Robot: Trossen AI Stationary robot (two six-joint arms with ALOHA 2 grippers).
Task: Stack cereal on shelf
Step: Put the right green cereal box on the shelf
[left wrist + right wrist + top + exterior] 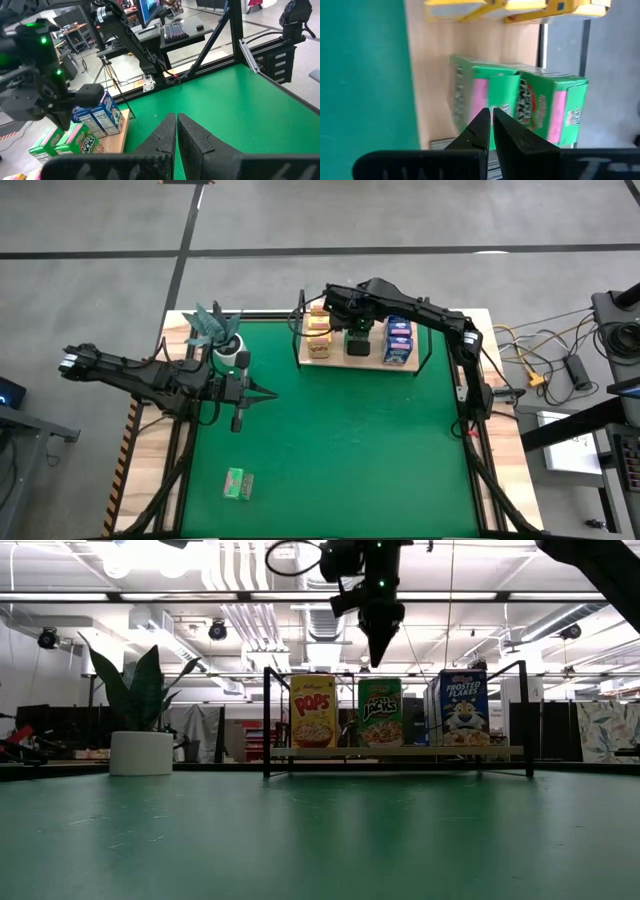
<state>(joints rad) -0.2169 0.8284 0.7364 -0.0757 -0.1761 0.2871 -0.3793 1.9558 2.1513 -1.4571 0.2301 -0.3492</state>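
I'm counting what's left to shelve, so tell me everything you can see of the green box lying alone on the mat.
The green cereal box is small, printed cardboard by its look, green with paler markings. It lies flat on the green mat, near the mat's front left part, far from the shelf. Nothing touches it but the mat; neither pincer is near it.

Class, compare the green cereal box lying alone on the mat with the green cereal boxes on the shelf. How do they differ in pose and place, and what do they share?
1. The lone green box lies flat on the green mat; the shelf's green boxes stand upright.
2. The lone box lies at the mat's near-left part, away from both arms; the shelf's boxes stand on the wooden shelf, under the right tool.
Shared: the same green colour.
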